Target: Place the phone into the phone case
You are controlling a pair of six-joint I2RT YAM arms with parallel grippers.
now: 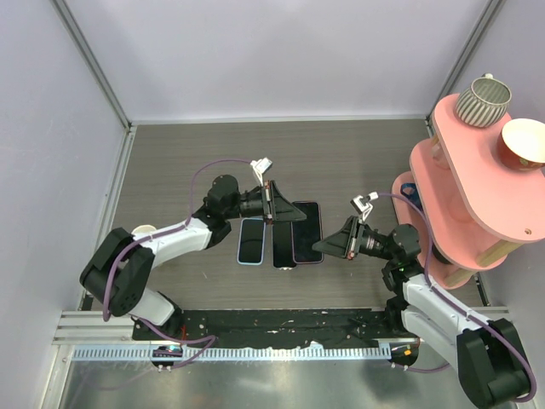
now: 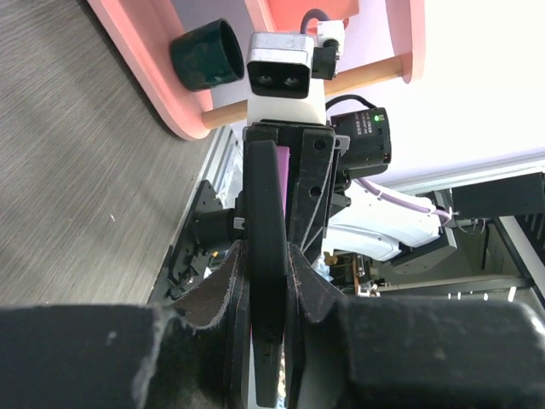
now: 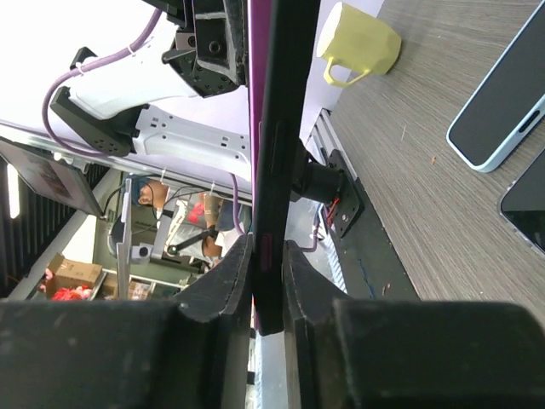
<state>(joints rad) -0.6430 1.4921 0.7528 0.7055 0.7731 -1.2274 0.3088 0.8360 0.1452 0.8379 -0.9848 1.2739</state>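
"Phone (image 1: 283, 249) from overhead: which way does it run?"

"Flat on the table (image 1: 170, 170), screen up. Its long axis goes from the arm bases toward the far wall, crosswise to both sets of fingers. It lies just below the left gripper (image 1: 300, 216), on that gripper's near side, and a little off the tips of the right gripper (image 1: 318, 247)."

"Is anything pinching it?"

"No. Both pairs of jaws hold the pink-rimmed phone (image 1: 310, 232) in the air next to it, the left at one long edge and the right at the other. A light-blue phone (image 1: 251, 241) sits just beside the phone's other long edge, so only its near short end faces bare table."

"And the left wrist view?"

"Jaws closed on a dark slab seen edge-on, which runs straight out past the tips toward the right gripper opposite. That view alone does not settle which phone it is. Open table lies off to one side of the jaws, with a pink shelf (image 2: 149, 43) beyond."

"Right wrist?"

"Jaws clamped on a slab edge-on, with a magenta strip along one face and side buttons showing. On the table side of the jaws, one corner of the phone (image 3: 528, 204) shows, with a pale line round its rim. The light-blue phone lies past it, and a yellow mug (image 3: 362, 38) stands well apart."
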